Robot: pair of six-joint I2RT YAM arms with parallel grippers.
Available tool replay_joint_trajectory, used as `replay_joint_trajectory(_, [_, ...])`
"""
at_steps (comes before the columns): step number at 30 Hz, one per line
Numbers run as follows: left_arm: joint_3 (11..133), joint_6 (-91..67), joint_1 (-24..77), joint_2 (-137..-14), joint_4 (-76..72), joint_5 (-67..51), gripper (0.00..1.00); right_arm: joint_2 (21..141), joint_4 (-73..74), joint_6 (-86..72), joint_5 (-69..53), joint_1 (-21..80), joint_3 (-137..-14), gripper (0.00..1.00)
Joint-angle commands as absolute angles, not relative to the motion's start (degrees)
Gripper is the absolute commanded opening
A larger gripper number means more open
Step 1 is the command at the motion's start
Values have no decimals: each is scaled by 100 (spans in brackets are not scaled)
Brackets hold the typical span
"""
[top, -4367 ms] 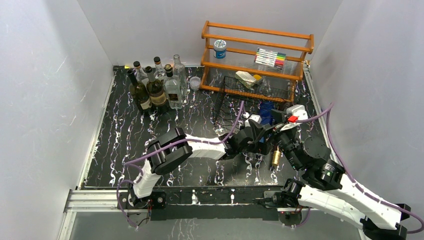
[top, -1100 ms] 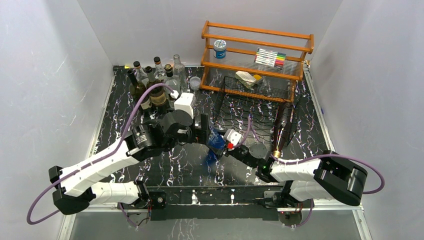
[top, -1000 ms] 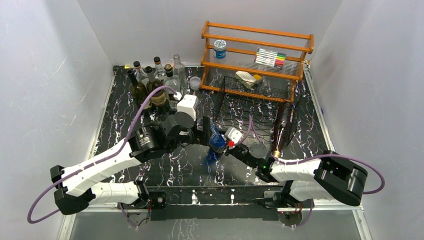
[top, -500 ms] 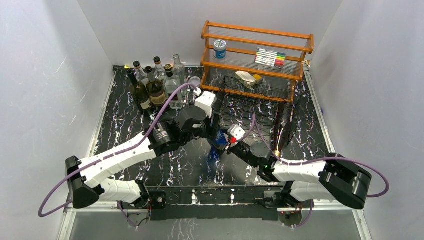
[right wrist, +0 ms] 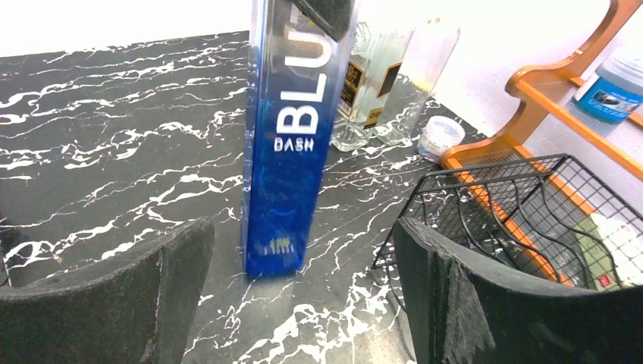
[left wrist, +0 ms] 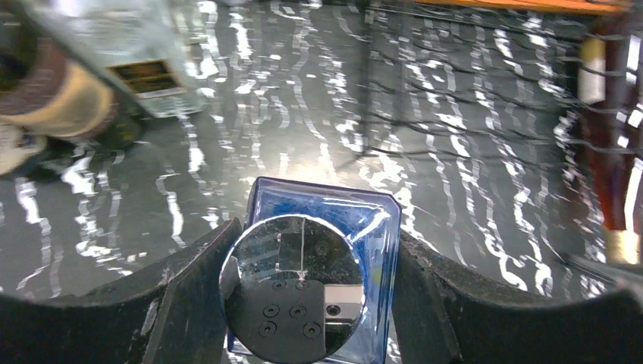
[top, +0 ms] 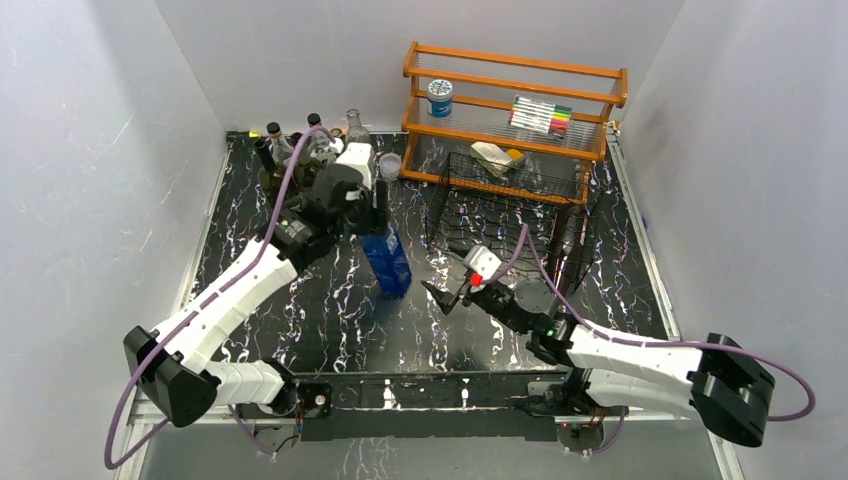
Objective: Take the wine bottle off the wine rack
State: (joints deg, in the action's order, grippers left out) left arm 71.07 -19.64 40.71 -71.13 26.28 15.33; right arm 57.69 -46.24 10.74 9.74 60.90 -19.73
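Note:
The wine bottle is blue and square, lettered "BLU DASH". It hangs nearly upright above the marble table, left of the black wire wine rack and clear of it. My left gripper is shut on its upper end; the left wrist view looks down its top between the two fingers of the left gripper. My right gripper is open and empty near the rack's front left corner, facing the bottle from a short way off with its jaws wide apart.
A dark bottle with a gold cap lies in the rack's right slot. Several bottles stand at the back left, close behind my left wrist. An orange wooden shelf rises behind the rack, and a small cup sits beside it.
The left arm has carried the blue bottle leftward and back, away from the rack. The right gripper has let go of it, opened wide and drawn back.

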Motion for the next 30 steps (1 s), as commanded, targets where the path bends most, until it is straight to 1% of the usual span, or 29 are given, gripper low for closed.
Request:
replay_joint_trajectory(1, [7734,-1560,3333,-7135,2843,1494,19,5094,-3927,1267,1093,6117,-2144,98])
replay_joint_trajectory(4, [8042,-1468,2721,-7383,2904,1285,19,4673,-3507,1353,1344,6117,-2065,98])
replay_joint_trajectory(7, [8235,-1318,2314,-7627,2770,1237,19,4276,-3127,1367,1596,6116,-2048,98])
replay_joint_trajectory(8, [8284,-1257,2217,-7715,2679,1240,19,4145,-3026,1352,1645,6114,-1838,98])
replay_joint_trajectory(11, [8337,-1090,2097,-7929,2376,1402,19,3778,-2889,1310,1732,6115,-1722,98])
replay_joint_trajectory(16, [8613,-902,1994,-8400,2265,1281,17,3467,-2672,1300,1802,6113,-1702,98])
replay_joint_trajectory(24, [8879,-315,1992,-8589,2047,1648,16,3375,-2532,1279,1859,6117,-1677,98])
replay_joint_trajectory(30, [8824,-182,1986,-8550,1767,1578,16,3438,-2601,1225,1851,6117,-1636,98])
